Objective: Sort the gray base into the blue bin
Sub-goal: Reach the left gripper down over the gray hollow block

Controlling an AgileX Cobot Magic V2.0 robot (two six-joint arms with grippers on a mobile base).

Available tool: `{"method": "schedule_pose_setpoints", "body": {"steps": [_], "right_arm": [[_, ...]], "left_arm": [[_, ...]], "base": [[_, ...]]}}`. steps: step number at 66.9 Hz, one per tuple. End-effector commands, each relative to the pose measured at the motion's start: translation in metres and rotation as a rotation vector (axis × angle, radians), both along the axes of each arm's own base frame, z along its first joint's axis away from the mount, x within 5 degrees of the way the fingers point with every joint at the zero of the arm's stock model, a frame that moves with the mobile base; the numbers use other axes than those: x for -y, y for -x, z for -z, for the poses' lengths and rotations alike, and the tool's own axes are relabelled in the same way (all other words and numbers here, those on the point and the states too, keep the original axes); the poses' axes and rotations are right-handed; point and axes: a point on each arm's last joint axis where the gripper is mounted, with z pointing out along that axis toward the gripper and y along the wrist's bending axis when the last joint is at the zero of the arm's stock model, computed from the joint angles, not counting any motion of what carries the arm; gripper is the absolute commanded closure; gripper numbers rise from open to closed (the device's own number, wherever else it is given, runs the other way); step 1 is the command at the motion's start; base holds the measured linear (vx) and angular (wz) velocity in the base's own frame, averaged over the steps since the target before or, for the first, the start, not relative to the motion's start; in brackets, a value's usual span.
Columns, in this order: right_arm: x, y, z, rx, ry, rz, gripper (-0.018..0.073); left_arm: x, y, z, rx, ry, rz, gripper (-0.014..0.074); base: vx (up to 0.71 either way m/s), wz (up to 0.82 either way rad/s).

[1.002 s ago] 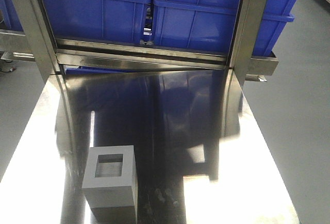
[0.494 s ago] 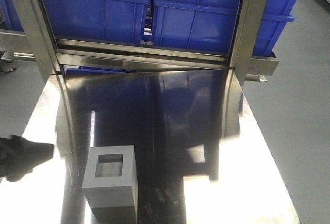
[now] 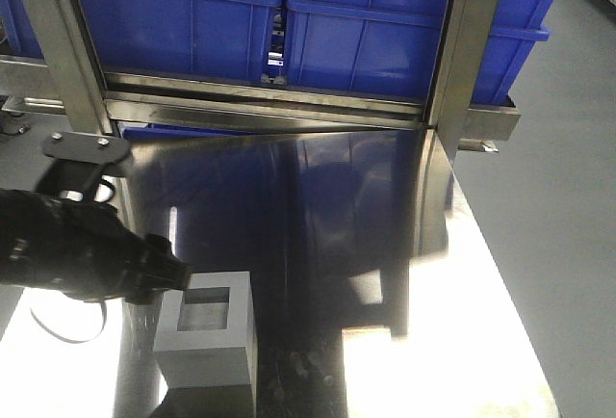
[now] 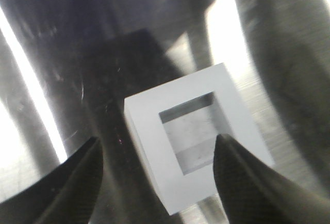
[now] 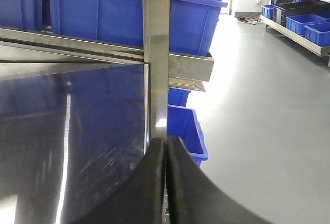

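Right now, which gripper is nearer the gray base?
Left. The left gripper hangs open right over the gray base. The right gripper is shut, away at the table's right edge, the base outside its view.

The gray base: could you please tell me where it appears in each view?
Front view: gray base, lower left, on the steel table.
Left wrist view: gray base centre, framed by the open left gripper.
Right wrist view: not in it.
Shared landmark: the steel table.
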Motion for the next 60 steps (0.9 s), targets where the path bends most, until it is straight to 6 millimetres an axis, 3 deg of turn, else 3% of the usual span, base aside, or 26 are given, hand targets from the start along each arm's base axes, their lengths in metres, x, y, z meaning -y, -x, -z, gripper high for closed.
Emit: {"method": "schedule_pose_setpoints", "body": {"steps": [1,22,60], "right_arm": [[0.0,0.0,-0.006,0.08,0.021,-0.002,0.0564],[0.0,0.0,-0.006,0.081,0.021,-0.003,0.0564],[0.0,0.0,-0.006,0.081,0.021,-0.003,0.0564]], "left_arm": [[0.011,-0.008,-0.005,0.037,0.001,-0.033,0.0148],[0.022,-0.017,0.026,-0.094,-0.068,-0.037,0.0148],[0.027,-0.023,0.039,-0.13,-0.055,-0.055,0.0148]], "base": [[0.0,0.0],[0.0,0.0],[0.0,0.0]]}}
